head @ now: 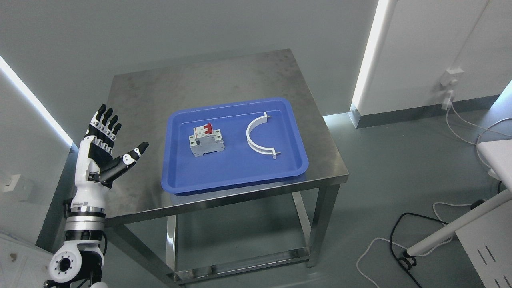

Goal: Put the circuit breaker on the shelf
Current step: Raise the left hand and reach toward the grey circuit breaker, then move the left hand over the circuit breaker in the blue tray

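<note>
We see the circuit breaker (206,140) lying in the left half of a blue tray (208,180) that sits on the steel table (160,88), its red switch levers facing the far side. Lying flat, well clear of the tray wall, it leaves room on both sides for a grasp from above. A white curved bracket (259,137) rests apart from it on the tray's right half. Our left hand (105,146) hovers upright off the table's left edge, fingers (105,120) spread, thumb out toward the tray, holding nothing; we judge it poised to reach. No shelf is visible, and the right arm is out of view.
</note>
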You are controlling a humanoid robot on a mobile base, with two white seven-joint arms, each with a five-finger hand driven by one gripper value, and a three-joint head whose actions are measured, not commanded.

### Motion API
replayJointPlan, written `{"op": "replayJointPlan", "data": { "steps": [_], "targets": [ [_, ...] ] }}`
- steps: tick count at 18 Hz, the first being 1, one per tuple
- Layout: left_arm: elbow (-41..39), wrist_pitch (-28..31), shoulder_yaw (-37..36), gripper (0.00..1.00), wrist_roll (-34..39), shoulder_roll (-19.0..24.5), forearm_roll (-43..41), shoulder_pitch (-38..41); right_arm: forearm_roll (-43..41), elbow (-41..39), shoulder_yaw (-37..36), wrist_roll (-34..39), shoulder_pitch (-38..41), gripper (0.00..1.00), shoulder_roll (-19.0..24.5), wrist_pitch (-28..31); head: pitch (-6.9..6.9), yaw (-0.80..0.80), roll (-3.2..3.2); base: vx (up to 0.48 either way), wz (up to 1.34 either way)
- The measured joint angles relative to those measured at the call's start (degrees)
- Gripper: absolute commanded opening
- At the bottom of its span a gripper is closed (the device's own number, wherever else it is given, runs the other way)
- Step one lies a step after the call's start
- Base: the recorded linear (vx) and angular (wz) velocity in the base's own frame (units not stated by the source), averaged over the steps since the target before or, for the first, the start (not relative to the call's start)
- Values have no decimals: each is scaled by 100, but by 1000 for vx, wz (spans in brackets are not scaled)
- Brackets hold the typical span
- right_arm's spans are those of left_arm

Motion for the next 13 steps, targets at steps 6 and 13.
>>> {"op": "replayJointPlan", "data": {
  "steps": [6,13],
  "targets": [
    [46,204,-420,98,-1447,380,-1024,-695,0,1,0,0,0,100,0,0,0,0,0,0,0],
    [96,1367,-1171,88,-2424,745,-2350,-1480,-1,1,0,0,0,100,0,0,0,0,0,0,0]
  ]
}}
